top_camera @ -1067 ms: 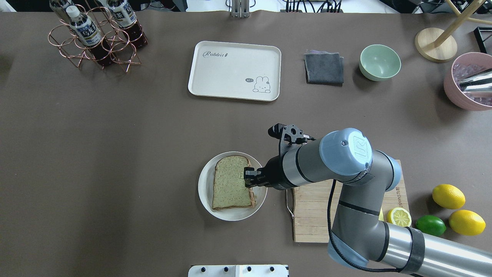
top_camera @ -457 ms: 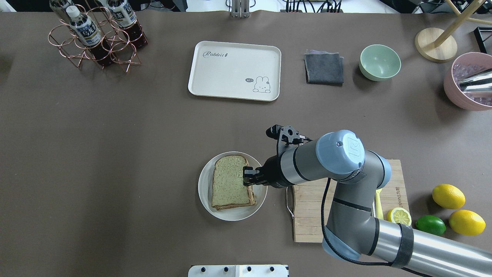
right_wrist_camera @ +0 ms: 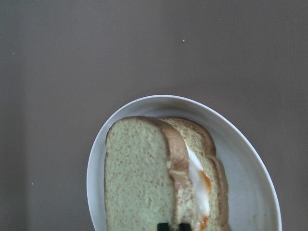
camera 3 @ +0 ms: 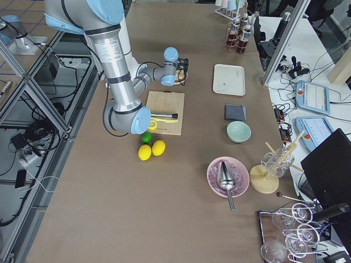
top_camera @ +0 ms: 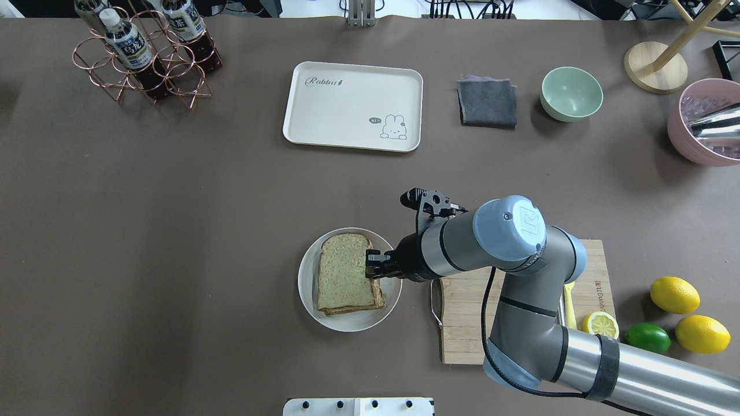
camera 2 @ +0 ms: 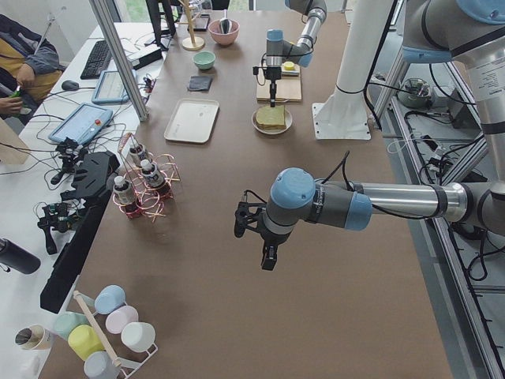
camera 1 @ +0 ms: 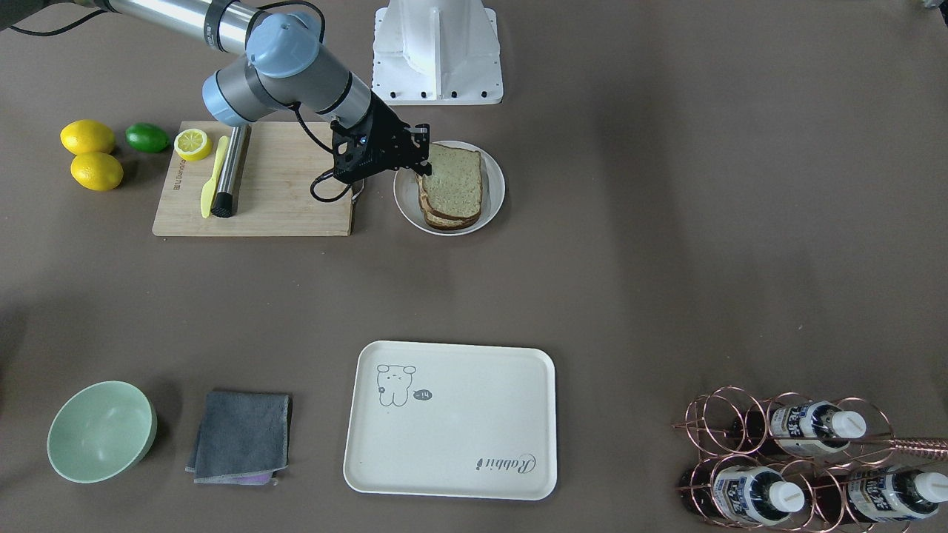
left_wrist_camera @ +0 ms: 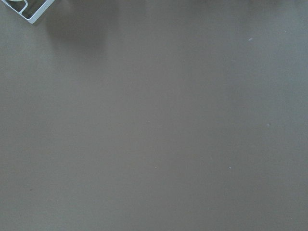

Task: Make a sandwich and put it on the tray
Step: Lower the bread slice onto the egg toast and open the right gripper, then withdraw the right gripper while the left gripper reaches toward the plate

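The sandwich (top_camera: 344, 280) lies on a round white plate (top_camera: 306, 289) near the table's front middle, two wholegrain slices with white egg and orange yolk showing between them (right_wrist_camera: 144, 183). My right gripper (top_camera: 373, 268) sits at the sandwich's right edge, its fingertips (right_wrist_camera: 163, 225) pinched on the top slice's crust. From across the table the same gripper (camera 1: 424, 166) meets the sandwich (camera 1: 453, 185). The cream tray (top_camera: 352, 107) lies bare at the far middle. My left gripper (camera 2: 268, 257) hangs over bare table far to the left; whether it is open or shut I cannot tell.
A wooden cutting board (top_camera: 462, 323) with a yellow knife, a metal cylinder and a lemon half lies right of the plate. Lemons (top_camera: 673, 294) and a lime are further right. A grey cloth (top_camera: 487, 103), green bowl (top_camera: 571, 93), pink bowl and bottle rack (top_camera: 144, 58) line the far side.
My right gripper has lowered slightly, and the top slice has slid a little left over the lower one.
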Motion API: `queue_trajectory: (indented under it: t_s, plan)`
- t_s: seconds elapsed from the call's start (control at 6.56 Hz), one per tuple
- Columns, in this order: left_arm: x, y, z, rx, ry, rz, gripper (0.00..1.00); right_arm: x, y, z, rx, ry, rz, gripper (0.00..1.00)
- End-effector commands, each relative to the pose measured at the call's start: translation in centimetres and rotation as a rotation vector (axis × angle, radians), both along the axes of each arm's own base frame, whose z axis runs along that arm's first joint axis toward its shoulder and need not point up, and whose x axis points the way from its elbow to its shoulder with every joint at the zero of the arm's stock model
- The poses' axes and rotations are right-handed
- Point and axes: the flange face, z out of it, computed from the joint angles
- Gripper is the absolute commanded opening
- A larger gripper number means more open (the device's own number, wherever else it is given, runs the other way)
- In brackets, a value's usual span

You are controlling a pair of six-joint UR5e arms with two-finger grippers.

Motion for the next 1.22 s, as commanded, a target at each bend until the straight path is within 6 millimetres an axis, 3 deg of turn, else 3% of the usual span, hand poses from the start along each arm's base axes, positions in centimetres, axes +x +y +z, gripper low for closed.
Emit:
queue_trajectory:
  t_s: [0.0,0.15,0.3,0.46,0.76,1.07]
  plan:
    - [0.0,-0.3,-0.3,0.006,0.000,-0.001,0.98,-0.4,0.0,0.5,-0.006,0.009,0.005,0.98]
    - [0.3,-0.8,-1.3,-0.033,0.020,-0.056,0.98,0.2,-0.1,0.1,-0.008,-0.001,0.010,0.99]
    - [2.4,-2.7,-3.5,-0.036,0.042,-0.056,0.98,1.0,-0.7,0.2,-0.008,-0.001,0.019,0.99]
    - [6.1,-4.4,-6.9,-0.052,0.078,-0.060,0.98,3.6,-2.1,0.9,-0.013,0.007,0.043,0.99]
    - [15.0,-6.7,-12.1,-0.050,0.180,-0.040,0.98,11.1,-7.7,5.0,-0.072,0.049,0.070,0.99]
    - [25.2,-9.0,-18.6,-0.118,0.226,-0.067,0.98,16.6,-10.1,8.9,-0.066,0.084,0.033,0.99]
